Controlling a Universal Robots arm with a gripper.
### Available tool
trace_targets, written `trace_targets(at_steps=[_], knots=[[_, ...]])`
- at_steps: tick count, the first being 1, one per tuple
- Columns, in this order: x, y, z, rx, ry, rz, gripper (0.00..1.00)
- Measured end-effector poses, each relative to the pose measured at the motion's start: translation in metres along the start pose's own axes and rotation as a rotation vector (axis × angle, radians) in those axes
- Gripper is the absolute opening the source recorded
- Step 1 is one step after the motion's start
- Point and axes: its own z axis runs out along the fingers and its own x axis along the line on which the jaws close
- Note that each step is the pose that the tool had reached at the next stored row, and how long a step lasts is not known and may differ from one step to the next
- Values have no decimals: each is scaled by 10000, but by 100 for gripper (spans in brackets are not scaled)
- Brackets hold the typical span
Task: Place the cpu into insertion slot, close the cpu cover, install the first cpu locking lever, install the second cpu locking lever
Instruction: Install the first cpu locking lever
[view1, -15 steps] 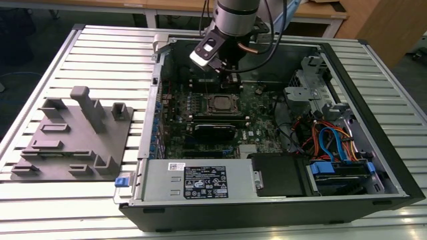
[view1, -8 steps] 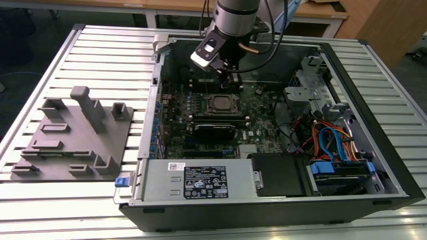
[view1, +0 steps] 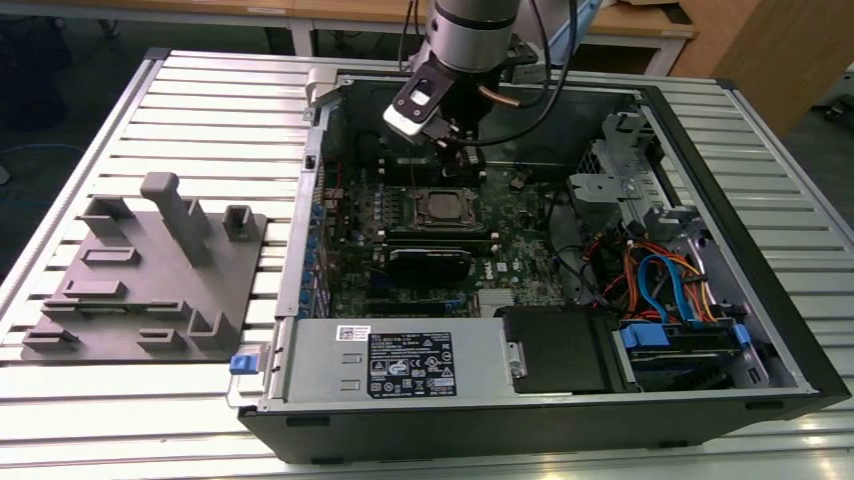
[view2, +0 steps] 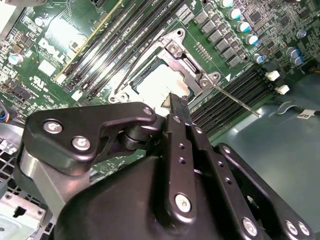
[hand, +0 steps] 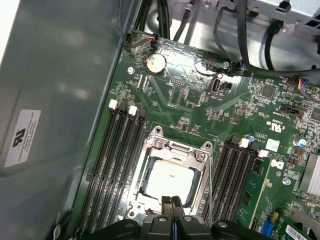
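The cpu (hand: 169, 178) lies flat in the insertion slot (view1: 446, 207) on the green motherboard, its pale metal top showing. The cpu cover (hand: 176, 148) lies down around it as a silvery frame with a square window. In the second wrist view the same cpu (view2: 157, 85) and cpu cover (view2: 188, 63) show, and a thin metal locking lever (view2: 235, 101) sticks out sideways from the socket's corner. My gripper (hand: 173, 202) hovers just above the socket's edge, fingers pressed together with nothing between them. In the exterior view the gripper (view1: 454, 152) hangs over the board just behind the socket.
Black memory slots (hand: 117, 160) flank the socket on both sides. A black card (view1: 430, 262) lies in front of it. The case wall (hand: 55, 90) stands close by. A drive cage with cables (view1: 667, 285) is at the exterior view's right, a grey fixture plate (view1: 140, 290) at its left.
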Motion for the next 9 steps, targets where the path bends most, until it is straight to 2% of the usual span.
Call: trace_targets(at_steps=[9], knots=[[0,0,0,4,-7,-411,10]])
